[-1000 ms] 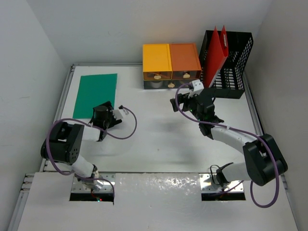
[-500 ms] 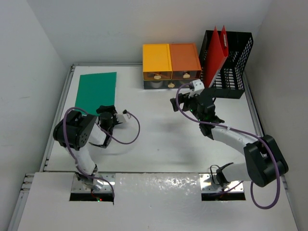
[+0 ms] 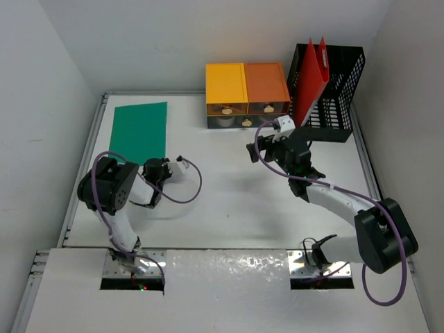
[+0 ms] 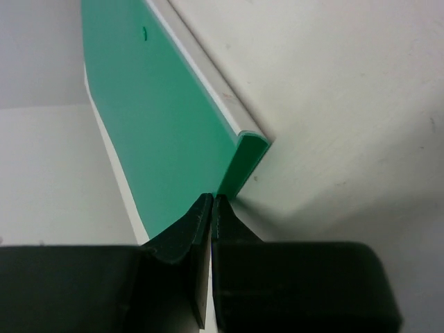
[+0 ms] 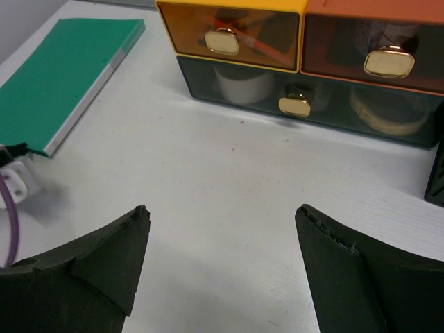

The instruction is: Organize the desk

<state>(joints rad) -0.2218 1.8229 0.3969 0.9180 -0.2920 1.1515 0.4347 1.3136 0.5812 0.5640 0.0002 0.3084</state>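
Observation:
The white desk (image 3: 229, 201) carries a flat green notebook (image 3: 139, 132) at its far left. My left gripper (image 3: 151, 168) lies low just off the notebook's near right corner. In the left wrist view its jaws (image 4: 211, 201) are pressed together with nothing between them, tips right at the corner of the green notebook (image 4: 166, 132). My right gripper (image 3: 267, 149) hovers over the middle of the desk. It stands wide open and empty (image 5: 222, 215), facing the drawers.
An orange-and-yellow drawer unit (image 3: 248, 94) stands at the back centre, its drawers shut (image 5: 298, 62). To its right is a black mesh file rack (image 3: 331, 90) holding a red folder (image 3: 309, 80). Metal rails (image 3: 89, 149) line the desk edges.
My left gripper has closed from wide open and lowered slightly at the notebook's near corner. The notebook has shifted slightly away. The right arm has barely moved.

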